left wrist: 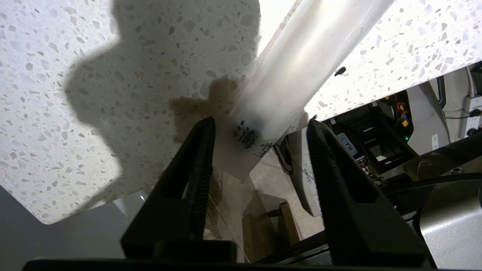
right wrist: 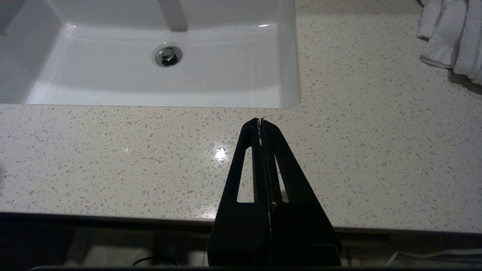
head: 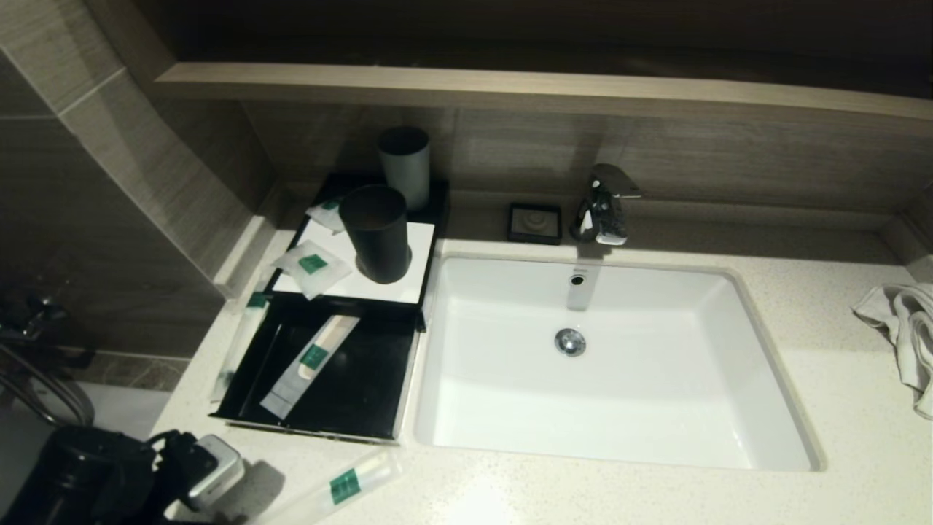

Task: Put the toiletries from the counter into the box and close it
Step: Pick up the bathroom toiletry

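Left gripper (left wrist: 260,128) jaws wide apart around long sachet (left wrist: 301,71), unclamped; right gripper (right wrist: 260,121) closed, empty.

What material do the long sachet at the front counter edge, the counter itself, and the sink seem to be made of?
The long translucent white sachet with a green label looks like thin, soft plastic film: light passes through it, and it shines.

The off-white speckled counter looks like polished stone or a stone composite: embedded chips and one bright reflection.

The white rectangular sink appears to be glazed ceramic: smooth, glossy highlights, though moulded resin is possible.
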You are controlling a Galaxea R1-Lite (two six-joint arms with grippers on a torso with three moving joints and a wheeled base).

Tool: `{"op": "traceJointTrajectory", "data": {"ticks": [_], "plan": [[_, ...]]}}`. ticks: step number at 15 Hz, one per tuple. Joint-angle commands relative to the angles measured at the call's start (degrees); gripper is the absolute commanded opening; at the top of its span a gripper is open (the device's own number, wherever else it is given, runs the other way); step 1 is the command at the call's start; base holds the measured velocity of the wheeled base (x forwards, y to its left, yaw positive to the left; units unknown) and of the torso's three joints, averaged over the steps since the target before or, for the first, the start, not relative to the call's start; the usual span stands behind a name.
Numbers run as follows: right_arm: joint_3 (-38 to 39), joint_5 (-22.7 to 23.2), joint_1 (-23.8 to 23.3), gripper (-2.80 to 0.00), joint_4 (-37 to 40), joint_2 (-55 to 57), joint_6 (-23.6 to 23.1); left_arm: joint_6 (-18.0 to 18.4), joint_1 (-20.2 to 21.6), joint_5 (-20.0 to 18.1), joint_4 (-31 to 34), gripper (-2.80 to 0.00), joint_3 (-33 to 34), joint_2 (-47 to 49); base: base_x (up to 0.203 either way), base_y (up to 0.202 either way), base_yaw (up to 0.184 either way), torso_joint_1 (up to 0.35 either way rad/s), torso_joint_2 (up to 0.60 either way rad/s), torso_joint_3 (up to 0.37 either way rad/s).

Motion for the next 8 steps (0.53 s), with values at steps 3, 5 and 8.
{"op": "traceJointTrajectory", "data": {"ticks": [3,5,8], "plan": [[0.0,-0.02,0.0,-2.8,0.0,0.0,0.03,0.03,0.0,0.03,-0.05,-2.8,0.25,0.03,0.0,0.0,0.0,0.0,0.0,0.0],[0.09,-0.02,0.0,-2.8,0.0,0.0,-0.02,0.06,0.0,-0.06,-0.05,-2.8,0.47,-0.06,0.0,0.0,0.0,0.0,0.0,0.0],[0.09,-0.02,0.0,-2.8,0.0,0.0,0.03,0.41,0.0,-0.06,-0.05,-2.8,1.04,-0.81,0.0,0.0,0.0,0.0,0.0,0.0]]}}
